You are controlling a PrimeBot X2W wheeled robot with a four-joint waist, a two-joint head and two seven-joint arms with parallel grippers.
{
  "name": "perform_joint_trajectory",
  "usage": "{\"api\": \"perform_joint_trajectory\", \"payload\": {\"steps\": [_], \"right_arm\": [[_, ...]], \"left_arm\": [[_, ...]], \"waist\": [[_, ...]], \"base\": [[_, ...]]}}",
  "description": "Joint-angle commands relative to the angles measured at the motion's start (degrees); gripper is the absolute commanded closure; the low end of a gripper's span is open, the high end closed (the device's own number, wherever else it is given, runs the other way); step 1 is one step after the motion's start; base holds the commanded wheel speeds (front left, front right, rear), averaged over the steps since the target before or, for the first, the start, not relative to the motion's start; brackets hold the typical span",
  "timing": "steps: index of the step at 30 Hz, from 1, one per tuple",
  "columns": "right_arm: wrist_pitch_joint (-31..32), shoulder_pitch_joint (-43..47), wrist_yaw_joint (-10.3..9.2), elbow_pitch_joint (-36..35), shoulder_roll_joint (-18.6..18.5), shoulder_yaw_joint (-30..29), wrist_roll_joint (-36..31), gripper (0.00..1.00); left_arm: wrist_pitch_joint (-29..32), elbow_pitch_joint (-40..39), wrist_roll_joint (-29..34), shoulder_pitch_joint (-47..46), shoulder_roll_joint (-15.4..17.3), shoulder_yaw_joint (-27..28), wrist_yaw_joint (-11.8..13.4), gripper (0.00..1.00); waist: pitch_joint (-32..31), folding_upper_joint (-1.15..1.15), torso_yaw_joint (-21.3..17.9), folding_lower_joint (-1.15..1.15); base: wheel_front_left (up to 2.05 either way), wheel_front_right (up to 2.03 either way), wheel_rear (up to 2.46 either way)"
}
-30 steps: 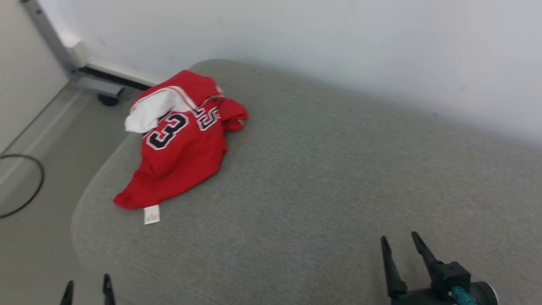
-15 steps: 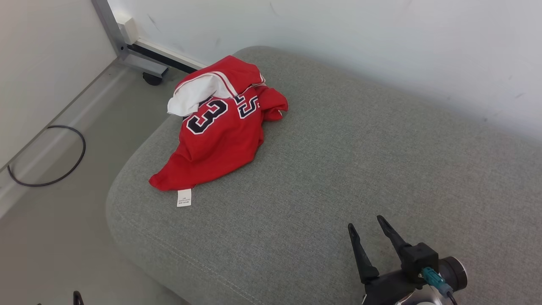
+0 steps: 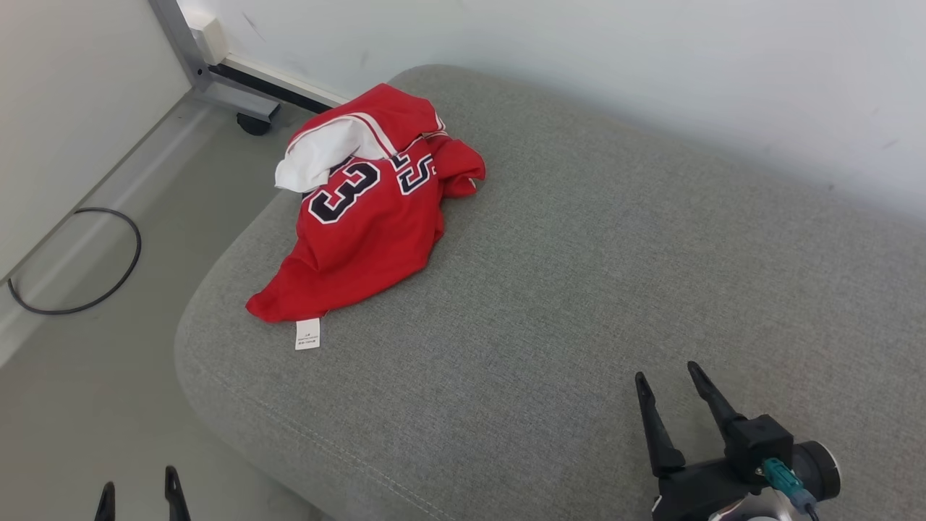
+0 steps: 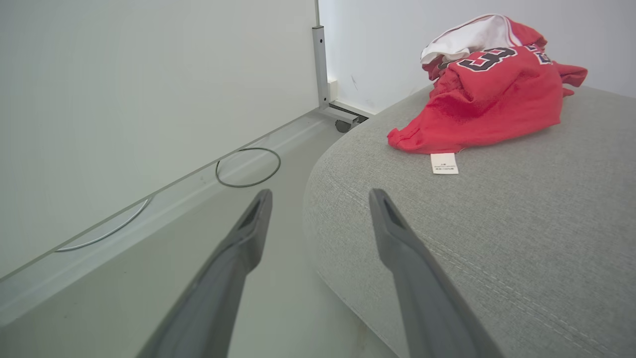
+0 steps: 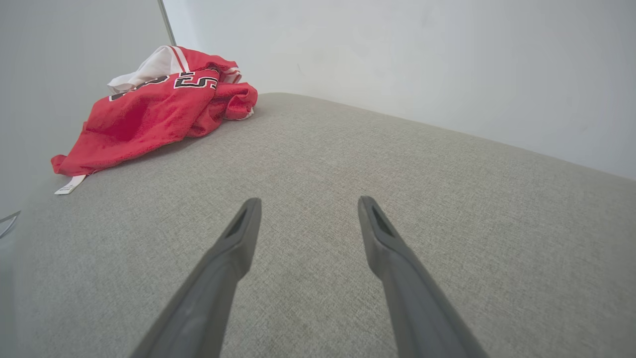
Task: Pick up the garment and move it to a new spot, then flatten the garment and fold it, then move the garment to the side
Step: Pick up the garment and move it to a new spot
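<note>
**A:** Item one, garment (image 3: 362, 224). Location and condition?

**B:** Red, numbered, in a crumpled heap at the far left corner of the seat (image 3: 579, 289). White lining is turned out on the far side. The near hem ends close to the seat's left edge. The label (image 3: 307, 334) lies flat on the seat, just near of that hem.

**A:** Item two, the grippers?

**B:** Left gripper (image 3: 139, 479): fingers spread, nothing between them, at the near left over the floor (image 3: 87, 405), off the seat and well apart from the garment. Right gripper (image 3: 666, 371): fingers spread, nothing held, over the near right of the seat, also well apart from the garment.

**A:** Hazards, itemised.

**B:**
1. Layered heap. A pinch on the top fold probably takes several layers together, so the cloth would come up bunched and be harder to flatten.
2. Label or hem tip. Either gives a thin hold that may slip out during the carry.
3. Edge position. The heap sits by the rounded left corner, so a leftward drag or a lost grip could drop it to the floor.
4. Left approach. The gripper looks higher than the seat's top, but a low reach might drive a finger into the upholstery. It probably needs to stay high on the way in.
5. Soft seat. Pressing too deep could catch the cover fabric along with the cloth.
6. Long right reach. With both arms closing on one small heap, the fingers may crowd each other.
</note>
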Motion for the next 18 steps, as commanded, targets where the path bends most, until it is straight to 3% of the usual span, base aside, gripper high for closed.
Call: {"api": "perform_joint_trajectory", "payload": {"steps": [1,9,14,18], "right_arm": [[-0.02,1.02,-0.14,-1.14,-0.22,-0.85,-0.64,0.0],[-0.02,1.61,-0.14,-3.78,-0.94,-1.75,-2.06,0.0],[-0.02,0.2,-0.14,-4.6,-2.14,-1.45,-2.24,0.0],[-0.02,-1.04,-0.14,-4.83,-2.83,-0.69,-1.82,0.0]], "left_arm": [[-0.2,0.62,0.63,-1.66,-0.02,0.01,-0.67,0.0],[-0.21,2.6,-0.58,-6.85,0.05,1.66,-3.22,0.0],[-0.2,4.23,-1.13,-12.03,1.79,3.41,-4.55,0.0],[-0.21,7.07,-1.62,-17.16,5.48,3.74,-5.02,0.0]], "waist": [[0.52,0.0,-0.26,0.0],[3.13,0.0,-3.2,0.0],[5.4,0.0,-5.28,0.0],[7.31,0.0,-7.15,0.0]], "base": [[0.0,0.0,0.0],[0.0,0.0,0.0],[0.0,0.0,0.0],[0.0,0.0,0.0]]}}
